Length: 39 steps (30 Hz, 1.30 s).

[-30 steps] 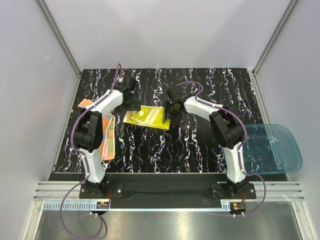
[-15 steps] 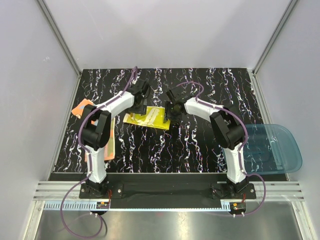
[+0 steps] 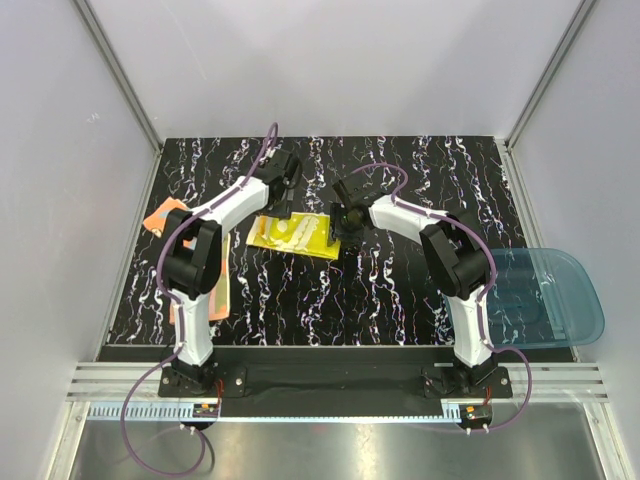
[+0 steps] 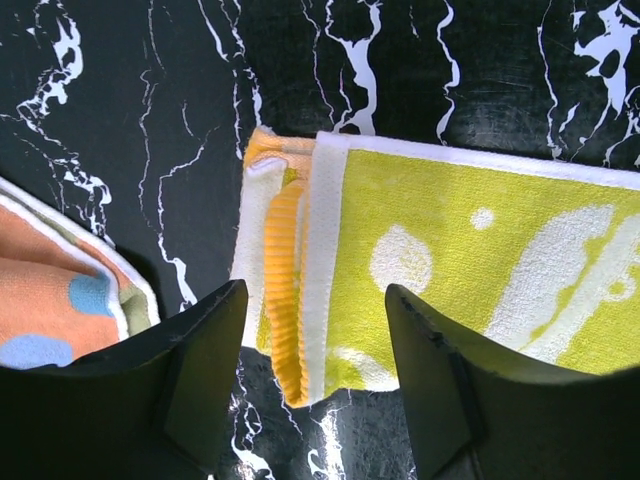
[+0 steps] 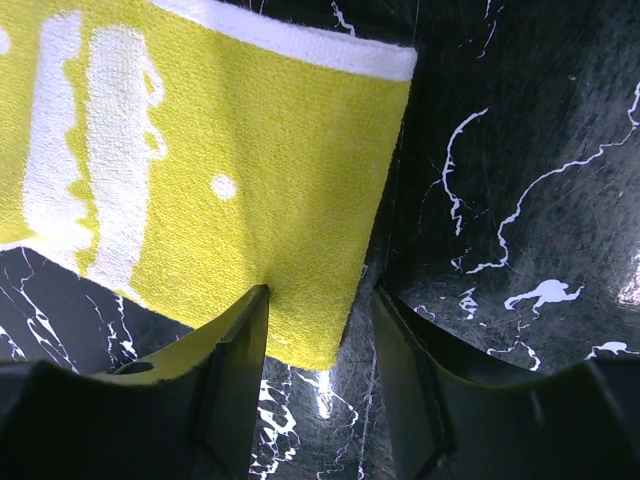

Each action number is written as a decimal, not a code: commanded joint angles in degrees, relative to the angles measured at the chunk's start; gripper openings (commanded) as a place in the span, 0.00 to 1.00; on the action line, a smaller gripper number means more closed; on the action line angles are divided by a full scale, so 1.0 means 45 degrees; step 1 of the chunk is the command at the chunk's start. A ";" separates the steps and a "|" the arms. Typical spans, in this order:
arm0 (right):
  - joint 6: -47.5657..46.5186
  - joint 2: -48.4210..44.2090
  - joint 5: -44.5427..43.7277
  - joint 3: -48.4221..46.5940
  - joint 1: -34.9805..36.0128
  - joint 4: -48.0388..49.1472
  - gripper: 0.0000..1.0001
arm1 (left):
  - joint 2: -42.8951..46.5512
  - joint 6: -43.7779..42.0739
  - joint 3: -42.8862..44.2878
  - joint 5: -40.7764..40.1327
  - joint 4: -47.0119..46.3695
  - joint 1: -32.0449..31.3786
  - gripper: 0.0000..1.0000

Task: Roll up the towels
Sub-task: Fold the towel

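1. The yellow towel (image 3: 292, 235) lies flat near the middle of the black marbled table (image 3: 400, 300), between the two arms. It is folded into a strip but not rolled.

2. At its left end the edge has turned over on itself, a short fold showing a ribbed orange-yellow band and pale edging. I judge that to be the very start of a roll, no more.

3. The left gripper (image 4: 315, 330) hovers over that folded end with its jaws apart, one finger on either side of the fold. Nothing is pinched between them as far as the wrist view shows.

4. The right gripper (image 5: 315, 345) is at the towel's opposite end. Its jaws stand partly apart around the lower corner of the cloth; the corner sits in the gap, but whether the pads are actually squeezing it I cannot tell.

5. The orange towel (image 3: 190, 260) with blue dots lies at the left edge of the table, partly hidden under the left arm, spread loosely and untouched by either gripper.

6. The blue tray (image 3: 555, 300) sits over the table's front right corner, overhanging the right edge, with nothing visible in it.

7. So, by my reading, the work has barely begun: neither towel is rolled, and the yellow one comes first.
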<state>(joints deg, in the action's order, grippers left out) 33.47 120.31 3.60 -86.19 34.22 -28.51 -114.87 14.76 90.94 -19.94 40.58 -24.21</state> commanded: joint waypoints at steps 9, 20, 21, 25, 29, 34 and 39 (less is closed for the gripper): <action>-0.0641 0.0921 -0.1072 0.0677 -0.0026 -0.0988 0.52 | -0.1348 -0.0215 0.0905 0.0467 -0.0111 0.0008 0.45; -0.0778 0.1018 -0.1151 0.0775 -0.0025 -0.1008 0.51 | -0.1095 -0.0194 0.0905 0.0097 -0.0170 0.0359 0.13; -0.0778 0.1057 -0.1151 0.0756 -0.0026 -0.1027 0.51 | -0.1056 -0.0234 0.0963 0.0057 -0.0150 0.0398 0.13; -0.0739 0.1213 -0.1111 0.0736 -0.0026 -0.1047 0.52 | -0.0958 -0.0409 0.1003 -0.0021 -0.0072 0.0808 0.14; -0.0739 0.1291 -0.1053 0.0678 -0.0026 -0.1085 0.52 | -0.0978 -0.0585 0.0906 -0.0312 -0.0130 0.0926 0.23; -0.0953 0.0395 -0.1404 0.0756 -0.0026 -0.1164 0.51 | -0.0472 -0.0352 0.1042 -0.0684 0.0025 0.1141 0.65; -0.1442 -0.1204 -0.0119 0.0756 -0.0006 -0.0814 0.50 | 0.0739 0.0643 0.1043 -0.1700 0.0533 0.1063 0.74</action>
<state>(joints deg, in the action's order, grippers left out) 30.17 118.52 3.11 -84.38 34.22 -28.80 -119.26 14.85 92.99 -23.20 42.41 -19.25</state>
